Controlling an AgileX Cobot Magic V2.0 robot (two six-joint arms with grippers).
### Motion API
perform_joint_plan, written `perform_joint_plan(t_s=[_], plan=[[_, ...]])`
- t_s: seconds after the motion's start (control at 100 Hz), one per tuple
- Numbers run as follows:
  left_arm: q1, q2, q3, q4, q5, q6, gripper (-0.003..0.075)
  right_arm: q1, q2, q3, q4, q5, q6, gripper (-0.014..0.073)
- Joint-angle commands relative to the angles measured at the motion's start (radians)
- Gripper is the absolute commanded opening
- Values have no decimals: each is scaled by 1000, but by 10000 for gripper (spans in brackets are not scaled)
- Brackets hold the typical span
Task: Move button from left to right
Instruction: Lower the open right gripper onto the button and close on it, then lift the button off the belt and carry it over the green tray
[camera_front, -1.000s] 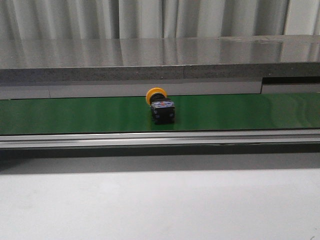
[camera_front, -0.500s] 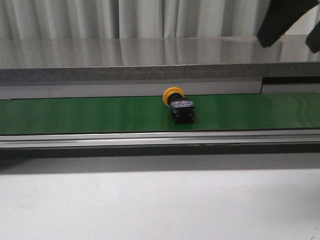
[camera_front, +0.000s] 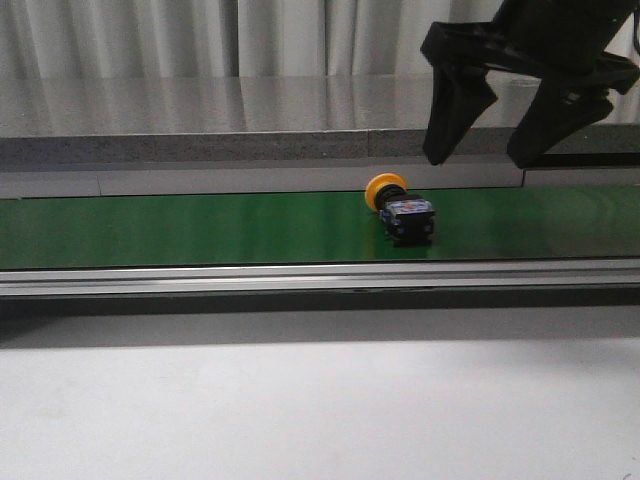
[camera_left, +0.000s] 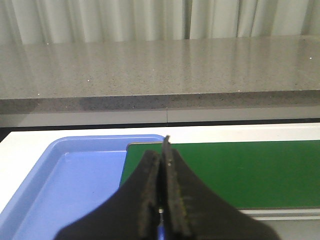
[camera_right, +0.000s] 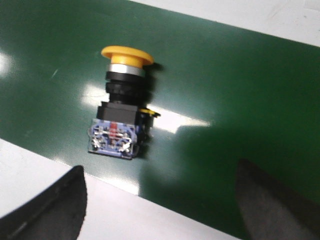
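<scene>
Right gripper (camera_front: 482, 160) hangs wide open above the button (camera_front: 400, 210) lying on the green belt (camera_front: 180, 230), nothing grasped yet.

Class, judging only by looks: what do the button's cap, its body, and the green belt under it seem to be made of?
The button has a yellow-orange cap that looks like matte moulded plastic, with a silvery, possibly metal ring beneath. Its black body also looks plastic; the blue end shows small metallic-looking terminals. The green belt appears to be smooth, glossy rubber or PVC, judging by its bright reflections.
</scene>
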Motion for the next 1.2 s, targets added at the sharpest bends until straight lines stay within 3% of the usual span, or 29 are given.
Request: perform_joint_plan(t_s=[0.0,0.61,0.73,0.9,1.19], plan=[[-6,9,-29,-9,-76,-1,-20,6,-18,-45,15,-43,-12,601],[-6,9,-29,-9,-76,-1,-20,6,92,-57,-33,-72,-12,593],[-6,9,-29,-9,-76,-1,-20,6,102,-57,-33,-64,-12,497],[-6,9,-29,-9,-76,-1,-20,5,102,-57,-33,-46,-12,266],[-6,9,-29,-9,-76,-1,-20,0,75,-133,-64,61,-12,253]])
